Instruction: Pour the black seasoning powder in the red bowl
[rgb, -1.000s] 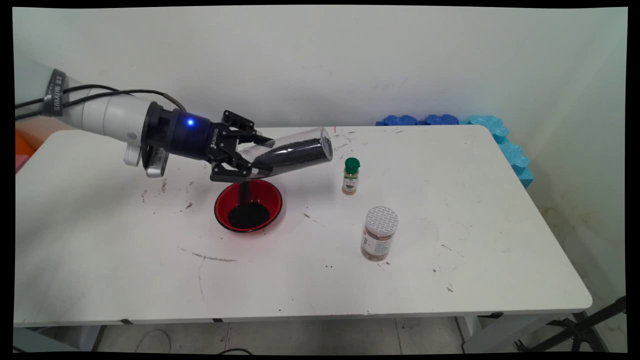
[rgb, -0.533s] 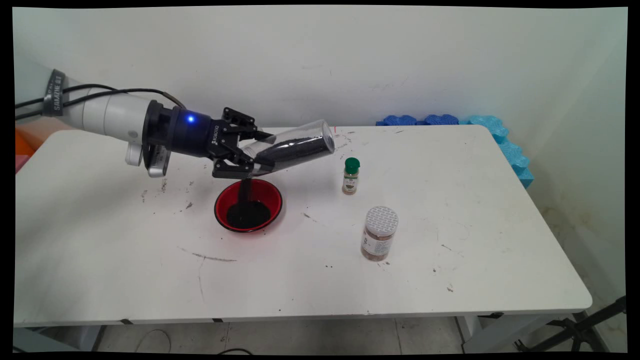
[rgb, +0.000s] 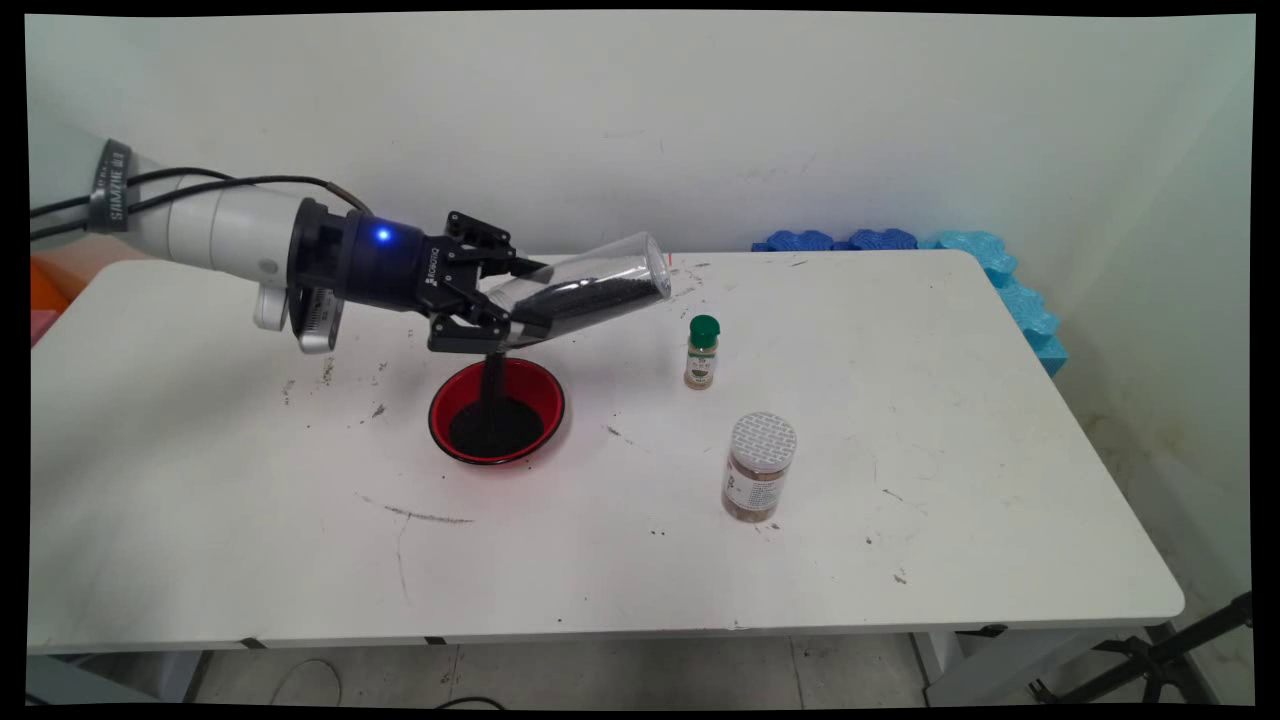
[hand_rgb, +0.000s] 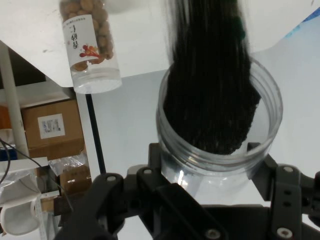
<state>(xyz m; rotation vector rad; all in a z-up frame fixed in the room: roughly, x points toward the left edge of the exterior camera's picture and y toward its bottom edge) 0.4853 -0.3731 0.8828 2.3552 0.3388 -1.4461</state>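
Note:
My gripper (rgb: 518, 307) is shut on the mouth end of a clear jar (rgb: 600, 288) holding black grains. The jar is tilted with its base up to the right, above a red bowl (rgb: 545, 393). A thin stream of grains (rgb: 493, 375) falls from the jar's mouth onto a black heap (rgb: 495, 428) in the bowl. In the hand view the clear jar (hand_rgb: 260, 150) sits between my gripper's (hand_rgb: 210, 167) fingers, and the dark stream (hand_rgb: 207, 60) runs to the picture's top edge.
A small green-capped bottle (rgb: 702, 352) stands right of the bowl. A nut jar (rgb: 758, 467) with a white lid is nearer the front, also in the hand view as the nut jar (hand_rgb: 90, 45). Blue foam pieces (rgb: 990, 270) line the table's (rgb: 900, 400) far right corner.
The jar's base has risen a little, so it tilts more steeply. Fewer grains lie in the jar and the heap in the bowl has grown.

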